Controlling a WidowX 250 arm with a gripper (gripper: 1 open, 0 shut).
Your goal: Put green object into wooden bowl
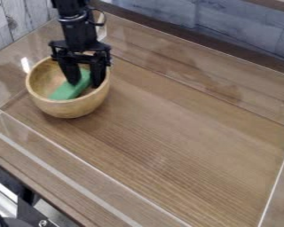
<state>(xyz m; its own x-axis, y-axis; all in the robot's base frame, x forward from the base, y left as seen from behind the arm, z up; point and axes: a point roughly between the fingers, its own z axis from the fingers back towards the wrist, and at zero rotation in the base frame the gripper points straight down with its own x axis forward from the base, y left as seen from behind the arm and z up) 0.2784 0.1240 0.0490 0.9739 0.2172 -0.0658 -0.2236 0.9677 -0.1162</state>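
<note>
Green object (71, 87): inside the wooden bowl (68, 110), low in the hollow, with the upper end close in under the dark fingers of the gripper (88, 71). At the fingertips, dark parts against a dark shadowed patch; impossible to tell from here whether spread, pressed together or pinching the green end. Outward from there, toward the lower left of the view, most of the green length in plain sight, long axis slanting from the lower left up to the upper right, straight toward the fingers and across neither rim. Contact between fingertips and green too murky to call. Farther out, pale bowl wall all around, near rim below the green and well apart from the fingers, right rim just beside them. Only one arm, reaching in from the far side, so no choice of nearer hand. By the look of it, placing all but done; next, probably, to let go if gripping, then to rise straight up, away from the slanting end, without dragging green along or nudging the right rim.
</note>
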